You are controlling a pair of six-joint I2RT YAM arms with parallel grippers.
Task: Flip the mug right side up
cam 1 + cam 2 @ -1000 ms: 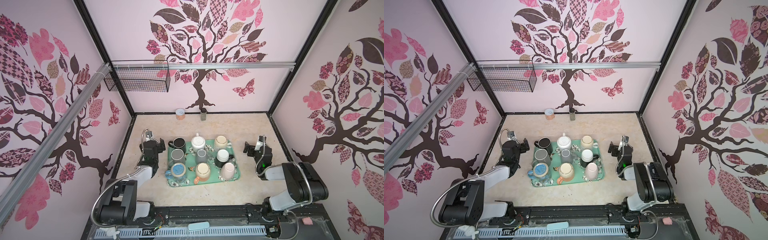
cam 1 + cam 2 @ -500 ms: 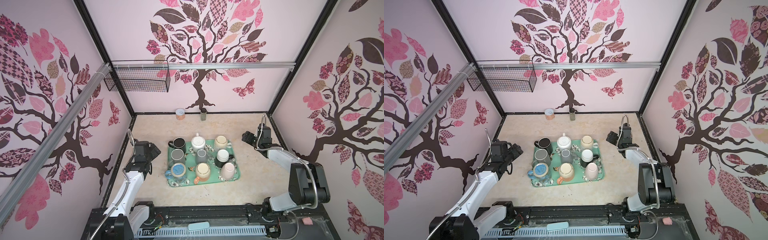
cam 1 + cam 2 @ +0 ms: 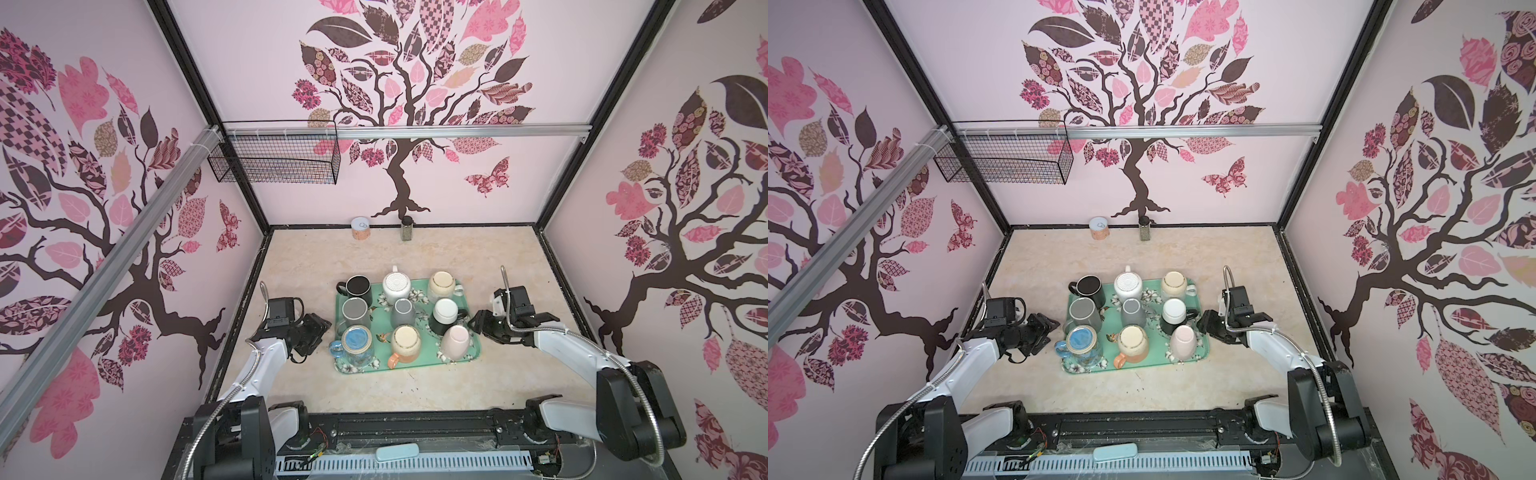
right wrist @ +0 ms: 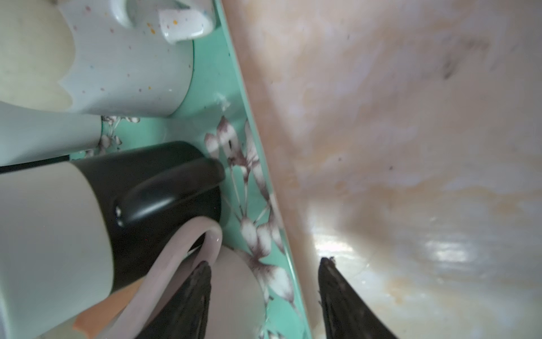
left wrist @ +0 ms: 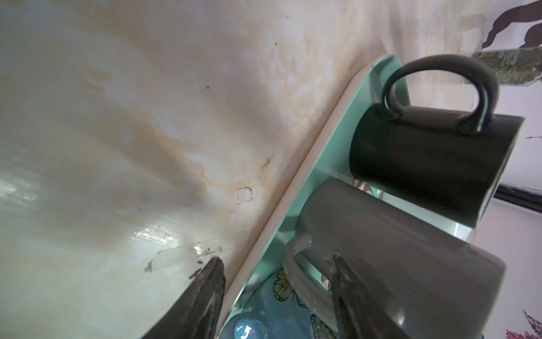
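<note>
A: Since the earlier frame, the left gripper [image 3: 322, 328] has been swung to the left edge of the tray [image 3: 430, 360], and the right gripper [image 3: 474, 322] to its right edge.

B: Both sets of jaws are seen parted, with nothing held. The mugs [image 3: 402, 312] are left inverted, lower centre.

A: Neighbours could be toppled, since the left grey mug [image 3: 355, 311] and the pink mug [image 3: 455, 338] are packed tightly.
</note>
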